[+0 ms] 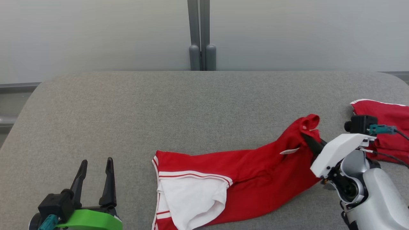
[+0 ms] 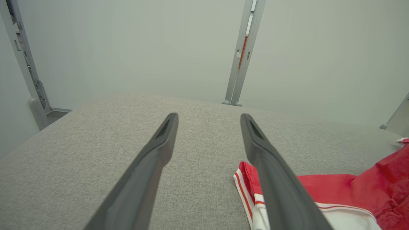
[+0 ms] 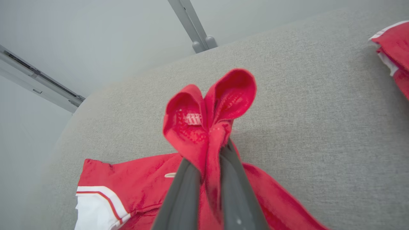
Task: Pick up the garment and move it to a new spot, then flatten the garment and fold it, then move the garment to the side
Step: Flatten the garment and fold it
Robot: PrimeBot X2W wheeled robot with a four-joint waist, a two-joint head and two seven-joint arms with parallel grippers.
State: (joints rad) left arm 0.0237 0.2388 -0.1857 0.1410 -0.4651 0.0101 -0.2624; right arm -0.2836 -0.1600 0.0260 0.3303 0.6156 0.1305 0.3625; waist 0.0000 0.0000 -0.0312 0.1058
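Observation:
The garment is red with white stripes and a white panel, and lies crumpled on the grey table at front centre-right. My right gripper is shut on its far right end, which is lifted into a bunched peak. In the right wrist view the two dark fingers pinch a fold of the red fabric, which loops above the gripper. My left gripper stands open at the lower left, apart from the garment. In the left wrist view its fingers are spread over bare table, with the garment's striped corner at right.
A second red cloth with white trim lies at the table's right edge, just behind my right wrist, and shows at the top right of the right wrist view. A grey post stands behind the table's far edge.

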